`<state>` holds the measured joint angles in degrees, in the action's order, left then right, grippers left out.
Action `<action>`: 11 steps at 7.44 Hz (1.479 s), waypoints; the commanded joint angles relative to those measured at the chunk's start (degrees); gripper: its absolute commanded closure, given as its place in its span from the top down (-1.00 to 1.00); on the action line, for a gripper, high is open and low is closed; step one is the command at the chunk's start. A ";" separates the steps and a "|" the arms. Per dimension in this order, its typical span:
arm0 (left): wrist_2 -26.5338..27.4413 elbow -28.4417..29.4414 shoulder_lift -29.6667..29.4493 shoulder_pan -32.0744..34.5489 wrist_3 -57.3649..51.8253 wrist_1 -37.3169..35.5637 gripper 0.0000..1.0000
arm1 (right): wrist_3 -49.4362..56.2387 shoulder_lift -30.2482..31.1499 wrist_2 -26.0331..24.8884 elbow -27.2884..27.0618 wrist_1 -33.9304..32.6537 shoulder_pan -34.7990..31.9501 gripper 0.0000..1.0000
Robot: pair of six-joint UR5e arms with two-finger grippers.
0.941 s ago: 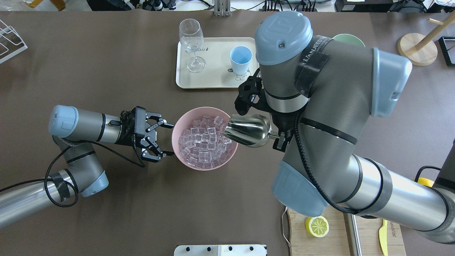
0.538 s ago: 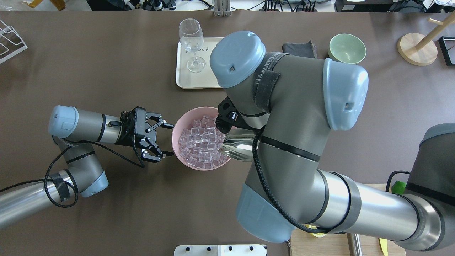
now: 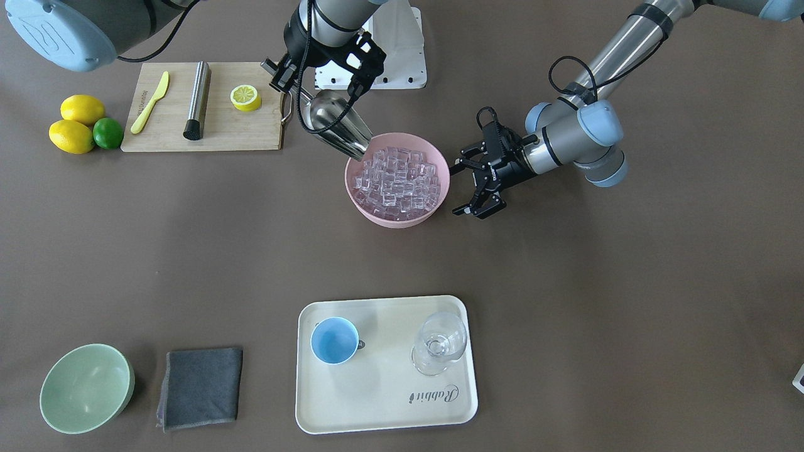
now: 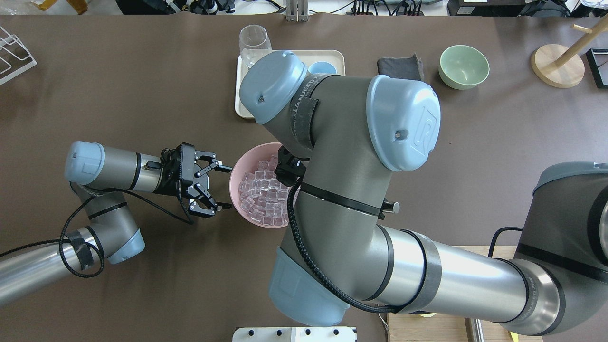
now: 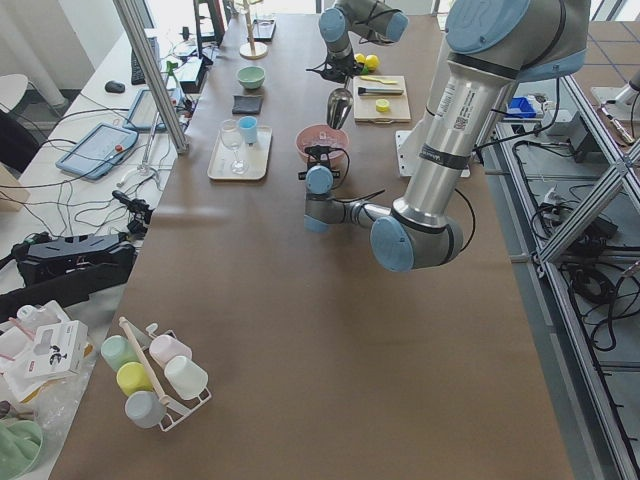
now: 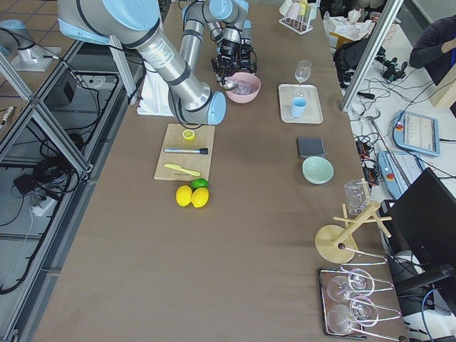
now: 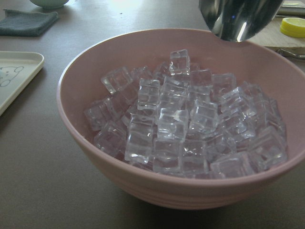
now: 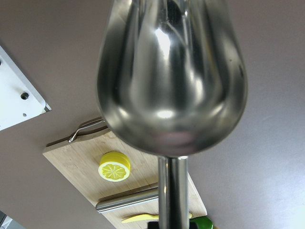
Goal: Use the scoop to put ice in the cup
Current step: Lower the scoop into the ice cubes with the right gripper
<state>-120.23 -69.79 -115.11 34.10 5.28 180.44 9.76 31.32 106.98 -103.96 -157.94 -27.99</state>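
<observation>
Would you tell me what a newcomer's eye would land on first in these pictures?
First, the pink bowl heaped with clear ice at mid-table. The shiny scoop, gripped by the right hand, tips down over its rim, and the open left hand hovers on the other side. The empty blue cup sits on a tray apart.

Many small clear cubes of ice are heaped in a pink bowl at mid-table, piled to about the level of its rim, with glossy faces and rounded edges. The scoop, of shiny steel with a rounded trough and a thin straight handle, is held tilted, handle raised and mouth lowered over the bowl's rim at the edge of the pile; whether the cubes are touched cannot be told. The cup, light blue with a small dark handle, is stood upright and empty on a cream tray, well apart from the bowl.
</observation>
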 commanded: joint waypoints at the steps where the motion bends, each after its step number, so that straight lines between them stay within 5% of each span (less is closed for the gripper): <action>1: 0.00 0.00 -0.03 0.00 0.08 0.00 0.96 | 0.61 -1.79 -0.37 1.82 -1.15 -0.04 -1.00; 3: 0.09 -0.09 -0.12 0.00 0.08 0.00 0.96 | 0.61 -3.80 -0.02 7.59 -0.53 0.05 -1.00; 11: 0.09 -0.17 -0.12 0.09 0.08 0.00 0.96 | 0.44 -5.39 0.33 14.64 3.59 0.05 -1.00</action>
<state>-120.14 -69.88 -115.15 34.19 5.36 180.44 10.29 26.04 107.20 -91.29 -156.04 -27.95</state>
